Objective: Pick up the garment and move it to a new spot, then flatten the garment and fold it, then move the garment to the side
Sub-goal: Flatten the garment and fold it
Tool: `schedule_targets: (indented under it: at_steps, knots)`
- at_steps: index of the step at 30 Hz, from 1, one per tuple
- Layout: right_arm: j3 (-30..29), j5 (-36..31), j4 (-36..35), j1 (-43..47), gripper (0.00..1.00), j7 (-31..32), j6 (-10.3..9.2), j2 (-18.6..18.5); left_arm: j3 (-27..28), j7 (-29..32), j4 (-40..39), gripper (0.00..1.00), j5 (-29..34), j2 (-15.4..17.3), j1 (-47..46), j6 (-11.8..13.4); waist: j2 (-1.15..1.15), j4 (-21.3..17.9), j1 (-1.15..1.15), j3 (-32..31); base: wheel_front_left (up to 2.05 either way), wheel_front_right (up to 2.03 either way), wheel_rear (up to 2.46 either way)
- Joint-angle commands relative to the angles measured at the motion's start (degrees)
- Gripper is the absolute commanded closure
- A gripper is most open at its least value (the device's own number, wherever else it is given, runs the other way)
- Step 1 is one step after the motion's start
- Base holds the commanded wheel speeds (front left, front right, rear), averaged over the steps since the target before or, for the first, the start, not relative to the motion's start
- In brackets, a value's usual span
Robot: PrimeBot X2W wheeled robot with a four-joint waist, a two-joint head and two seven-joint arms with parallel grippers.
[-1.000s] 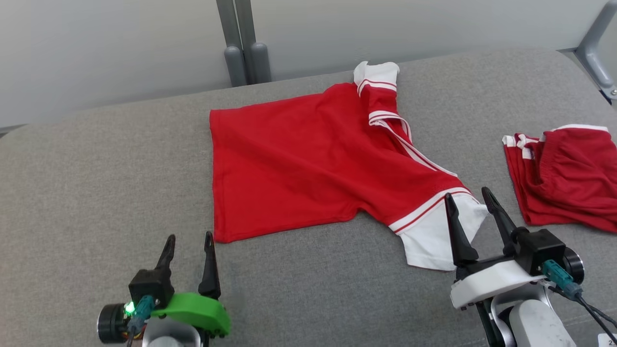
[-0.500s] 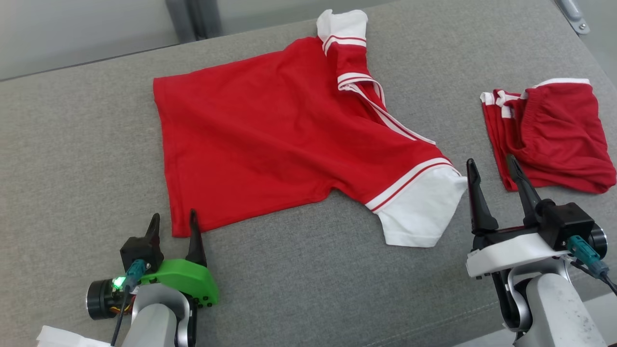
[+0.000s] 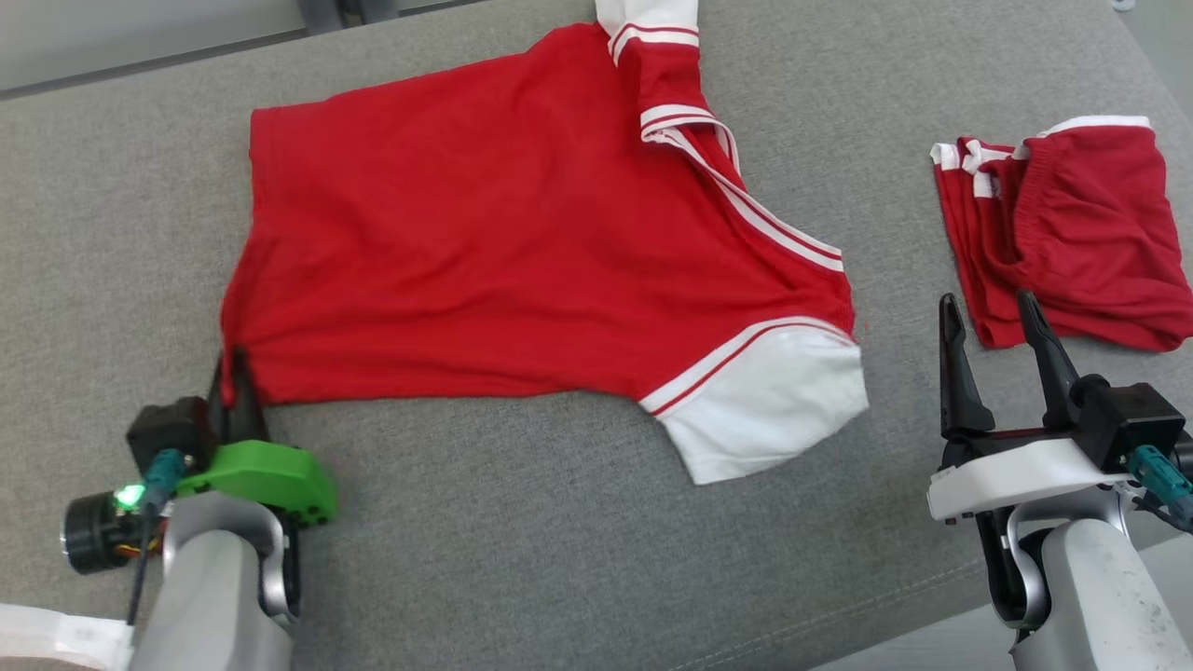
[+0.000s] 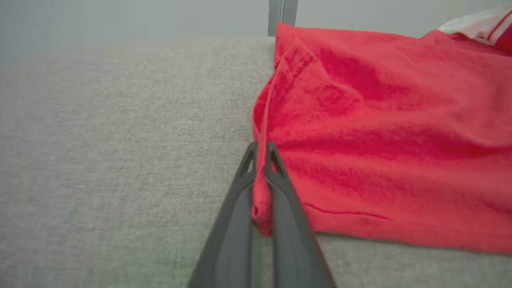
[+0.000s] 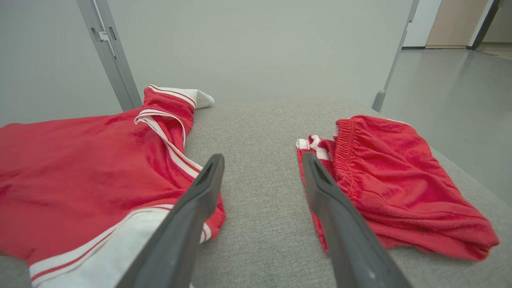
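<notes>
The garment [image 3: 485, 242] is a red shirt with white, red-striped sleeve ends, spread on the grey padded surface [image 3: 559, 578]. My left gripper [image 3: 233, 362] is shut on the corner of its hem at the near left, which bunches towards the fingers. In the left wrist view the red hem [image 4: 262, 192] is pinched between the two dark fingers of the left gripper [image 4: 261, 149]. My right gripper [image 3: 986, 303] stands open and empty, right of the near white sleeve [image 3: 774, 401]. In the right wrist view the right gripper [image 5: 263, 158] frames bare fabric beside the garment [image 5: 80, 168].
A second red garment, shorts [image 3: 1081, 233] with white trim, lies folded at the right, just beyond the right fingers; the right wrist view has the shorts [image 5: 384, 180] too. Grey posts [image 5: 108, 52] and a pale wall stand behind the surface.
The camera has tilted down and shifted. My left gripper has reached the hem corner, shut on it and drawn it to the left. The right gripper stays open beside the sleeve.
</notes>
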Motion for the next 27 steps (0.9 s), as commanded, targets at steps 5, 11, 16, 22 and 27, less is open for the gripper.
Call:
schedule_targets:
  at_steps: [5,11,16,22,27]
  knots:
    - [-0.1,0.2,1.1,-1.1,0.0,-0.2,-0.09,0.0,4.0,0.0,-1.9,1.0,2.5,3.0,-2.9,0.7,0.0,1.6,0.0,1.3,0.0,0.0,0.0]
    - [0.8,0.5,2.0,-1.5,0.0,-0.2,-0.09,0.1,7.1,0.0,-1.7,1.0,3.8,4.4,-4.3,0.7,0.0,2.4,0.0,1.6,0.0,0.0,0.0]
    - [1.6,0.5,2.2,-1.7,0.0,-0.2,-0.09,-0.1,7.5,0.0,-2.0,0.0,5.6,3.2,-2.5,0.8,0.0,3.1,0.0,0.9,0.0,0.0,0.0]
    - [3.8,0.5,1.5,-0.6,0.0,-0.2,-0.09,0.1,8.2,0.0,-6.0,0.0,6.0,0.5,2.4,0.4,0.0,4.7,0.0,-1.8,0.0,0.0,0.0]
    - [6.7,0.6,1.4,0.7,0.0,-0.2,-0.09,0.4,7.5,0.0,-8.0,0.0,6.1,-1.0,7.2,-0.4,0.0,6.4,0.0,-5.3,0.0,0.0,0.0]
